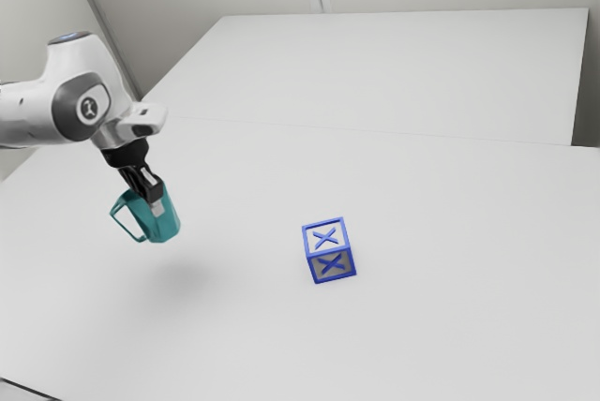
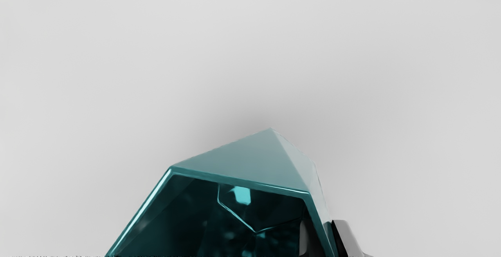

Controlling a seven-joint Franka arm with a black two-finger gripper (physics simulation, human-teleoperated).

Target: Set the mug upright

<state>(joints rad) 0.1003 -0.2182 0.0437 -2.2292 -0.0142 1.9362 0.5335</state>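
The gripper (image 1: 156, 202) is clamping one wall of the mug (image 1: 167, 225), holding it tilted above the table (image 1: 450, 326); in the exterior view its handle (image 1: 125, 228) is pointing toward nine o'clock, while a blue-edged block (image 1: 328, 250) is resting toward three o'clock

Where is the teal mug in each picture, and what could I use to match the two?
Exterior view: the mug is toward the exterior view's left, held above the table by the gripper.
Wrist view: the mug is at the gripper, its open mouth facing the camera.
Shared landmark: the grey fingertip outside the mug's wall.
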